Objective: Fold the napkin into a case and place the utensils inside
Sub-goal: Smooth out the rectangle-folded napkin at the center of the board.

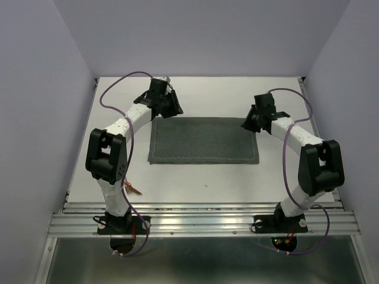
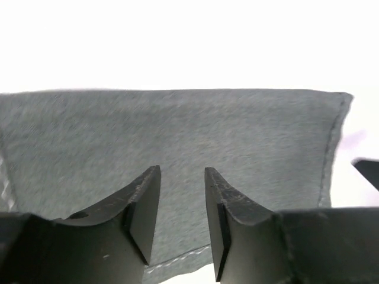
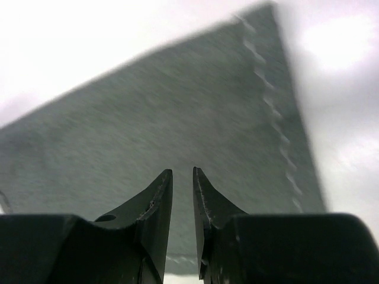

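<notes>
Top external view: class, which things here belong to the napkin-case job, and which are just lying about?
Belonging to the job:
- the napkin, lying flat between the arms
- the utensils, beside the left arm's base

Not part of it:
- the purple cables
- the aluminium rails at the near edge

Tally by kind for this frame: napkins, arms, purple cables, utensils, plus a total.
Napkin: 1
Arms: 2
Purple cables: 2
Utensils: too small to count
Total: 5 counted

top: high, looking down | wrists: close, facing napkin (image 1: 204,141) | shared: napkin
</notes>
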You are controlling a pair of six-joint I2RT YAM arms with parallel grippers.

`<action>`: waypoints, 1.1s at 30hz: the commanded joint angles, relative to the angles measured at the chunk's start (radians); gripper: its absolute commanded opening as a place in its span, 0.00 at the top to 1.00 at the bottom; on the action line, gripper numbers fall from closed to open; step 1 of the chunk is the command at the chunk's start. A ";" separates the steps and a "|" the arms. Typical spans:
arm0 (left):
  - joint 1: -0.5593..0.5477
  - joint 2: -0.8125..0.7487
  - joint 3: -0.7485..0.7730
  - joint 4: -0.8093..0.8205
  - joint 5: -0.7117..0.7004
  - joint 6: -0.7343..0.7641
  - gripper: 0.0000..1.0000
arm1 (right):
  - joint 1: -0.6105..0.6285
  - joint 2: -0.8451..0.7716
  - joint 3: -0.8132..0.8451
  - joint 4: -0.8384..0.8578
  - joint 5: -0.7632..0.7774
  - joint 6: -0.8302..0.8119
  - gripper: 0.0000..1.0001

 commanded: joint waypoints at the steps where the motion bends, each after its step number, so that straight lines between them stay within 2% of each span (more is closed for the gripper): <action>1: 0.001 0.075 0.076 0.044 0.119 -0.005 0.56 | 0.073 0.127 0.173 0.065 -0.081 0.020 0.75; 7: -0.020 0.210 0.176 0.113 0.249 -0.042 0.57 | 0.153 0.387 0.455 0.059 -0.158 0.050 0.76; 16: -0.028 0.348 0.287 0.133 0.291 -0.060 0.57 | 0.162 0.616 0.641 0.051 -0.214 0.080 0.76; 24: -0.026 0.427 0.287 0.090 0.243 -0.021 0.58 | 0.162 0.662 0.664 0.022 -0.169 0.063 0.76; 33: -0.009 0.402 0.218 0.102 0.199 0.002 0.58 | 0.110 0.584 0.584 0.016 -0.149 -0.022 0.76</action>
